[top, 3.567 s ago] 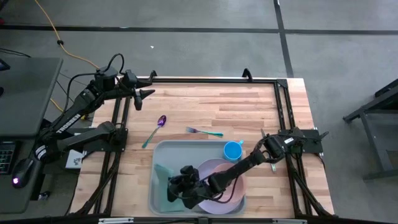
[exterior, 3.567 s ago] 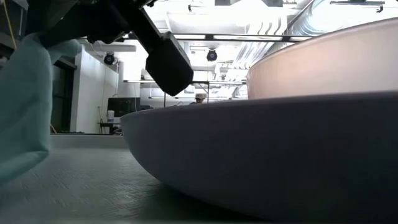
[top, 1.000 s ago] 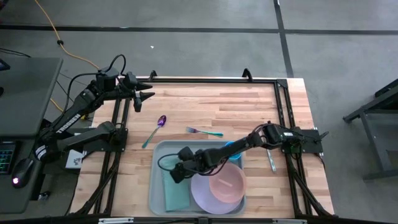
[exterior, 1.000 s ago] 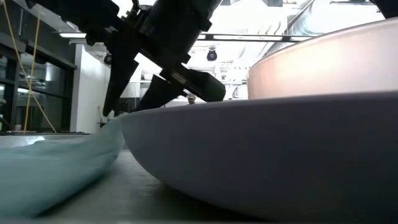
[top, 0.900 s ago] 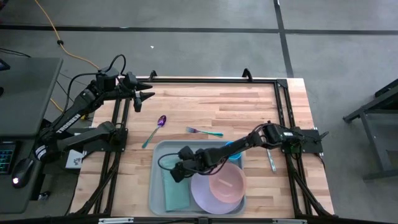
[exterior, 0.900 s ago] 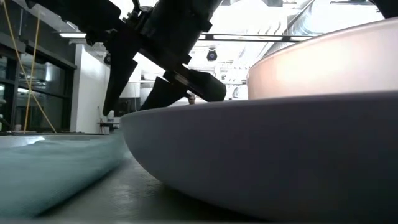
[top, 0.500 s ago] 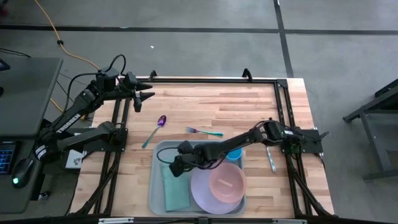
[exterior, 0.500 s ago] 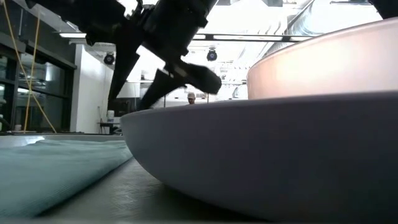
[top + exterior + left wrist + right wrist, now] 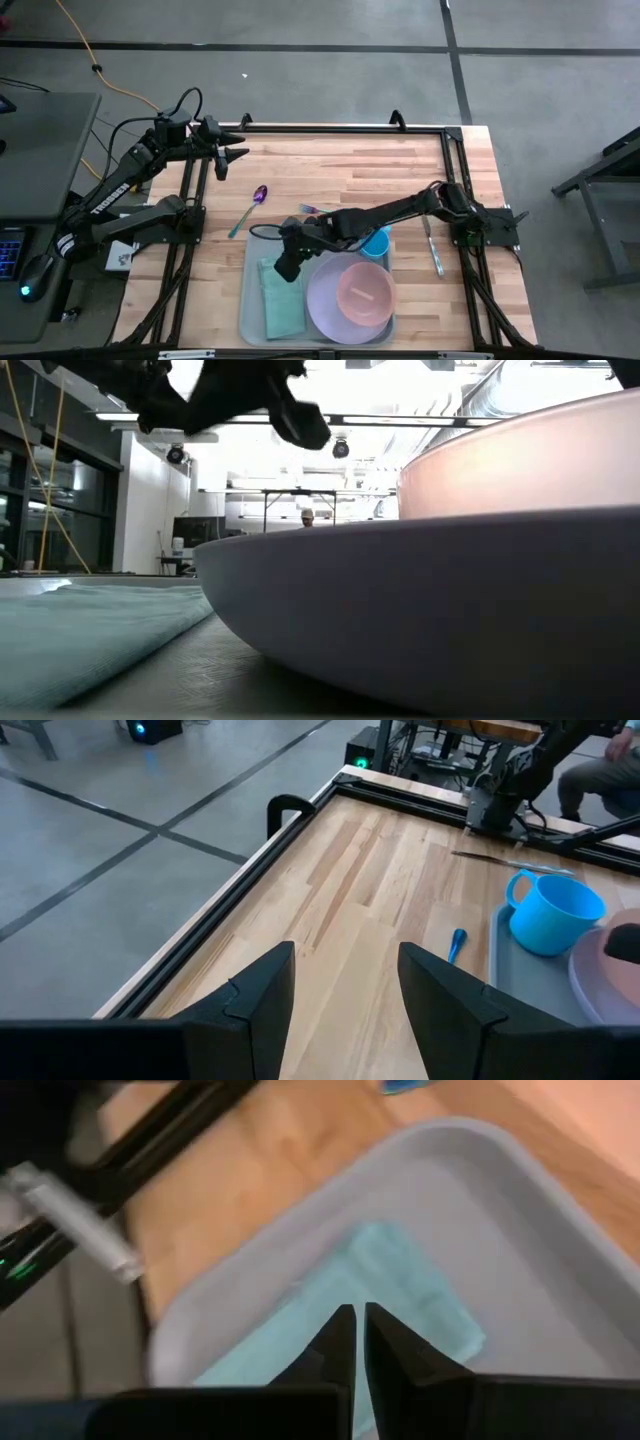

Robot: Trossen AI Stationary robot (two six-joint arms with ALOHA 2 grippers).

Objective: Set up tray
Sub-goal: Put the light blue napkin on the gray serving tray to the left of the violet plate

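The grey-blue tray (image 9: pixel 247 305) lies at the table's near middle. In it a folded teal cloth (image 9: pixel 281 298) lies flat on the left of the tray floor. A lavender plate (image 9: pixel 330 305) with a pink bowl (image 9: pixel 364 290) sits on the right, and a blue cup (image 9: pixel 377 243) stands at the far right corner. My right gripper (image 9: pixel 285 268) hovers above the cloth's far end with its fingers together and empty; in its wrist view (image 9: pixel 355 1320) the cloth (image 9: pixel 400 1295) lies below it. My left gripper (image 9: pixel 228 150) waits open at the far left.
A purple spoon (image 9: pixel 250 208) and a teal-handled fork (image 9: pixel 330 211) lie on the wood just beyond the tray. A knife (image 9: pixel 432 248) lies to the tray's right. The black frame rail (image 9: pixel 340 127) runs along the far edge.
My right gripper has risen away from the cloth and drawn a little toward the far edge. The cloth's edge beside the plate, which stood raised at the fingers, has dropped, and the cloth now lies flat on the tray floor.
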